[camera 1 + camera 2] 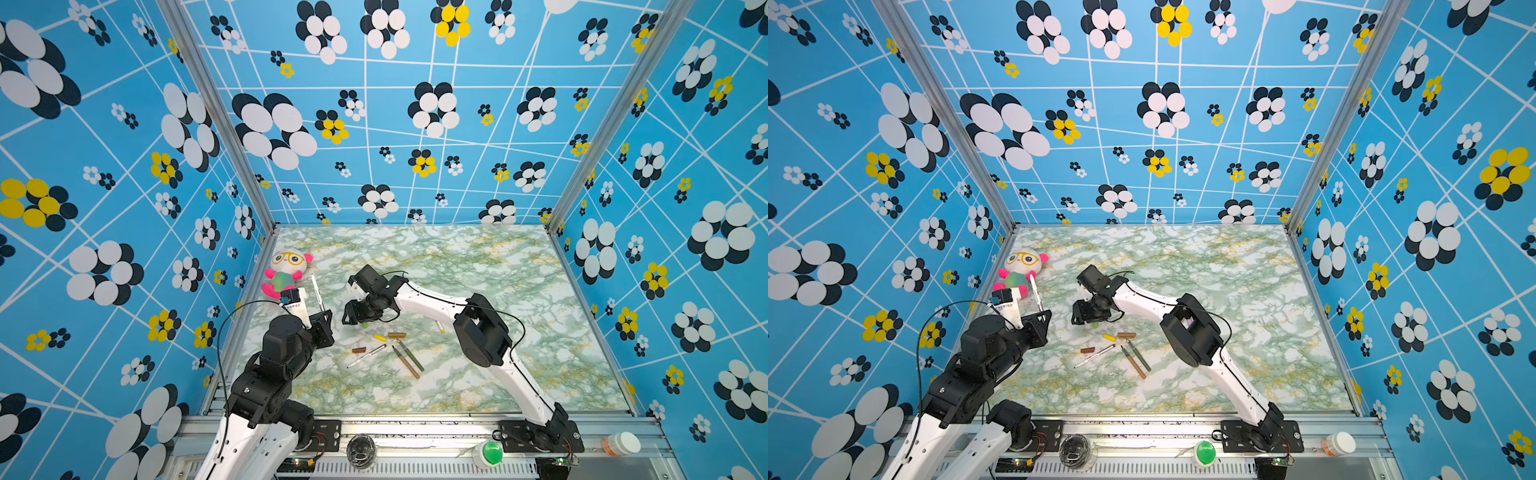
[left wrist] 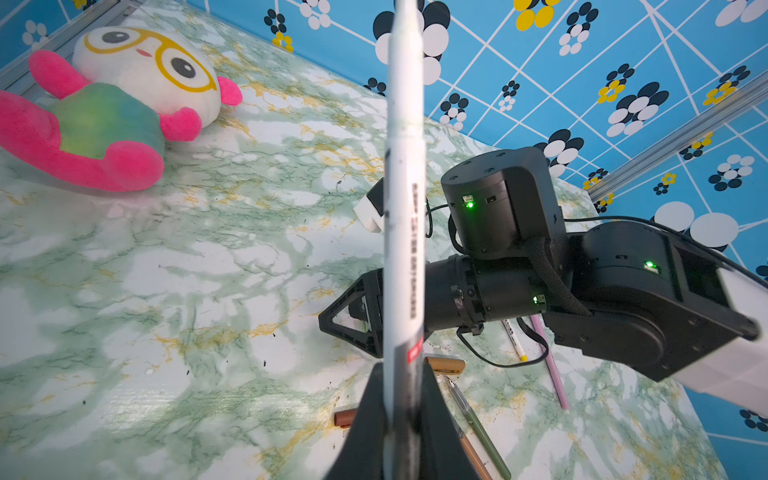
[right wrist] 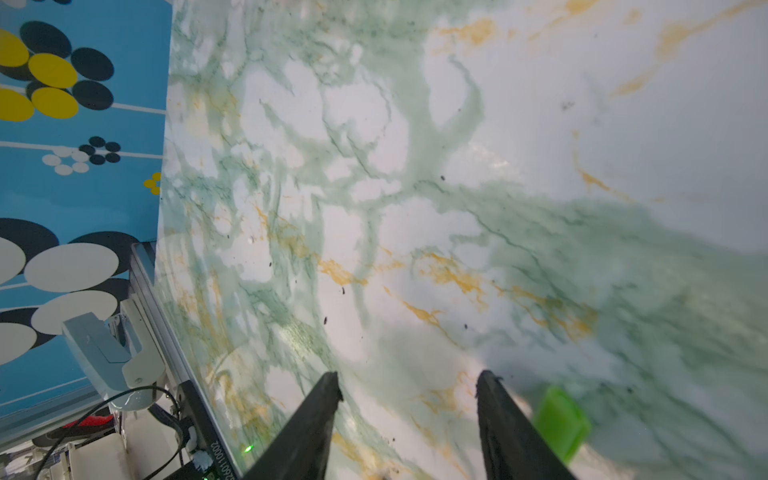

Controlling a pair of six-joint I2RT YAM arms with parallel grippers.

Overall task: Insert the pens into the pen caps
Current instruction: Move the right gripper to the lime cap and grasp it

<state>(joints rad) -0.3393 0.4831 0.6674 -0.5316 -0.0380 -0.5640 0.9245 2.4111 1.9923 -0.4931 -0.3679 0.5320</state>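
Left gripper clamps a white pen near the table's left edge, close to the plush toy. Right gripper hangs spread, a light-green cap just outside one finger. Only the left wrist view shows the pink pen under the right arm.

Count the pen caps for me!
4: yellow cap, tan cap, brown cap near the dark-green pen; light-green cap beside the right gripper. Others may be hidden.
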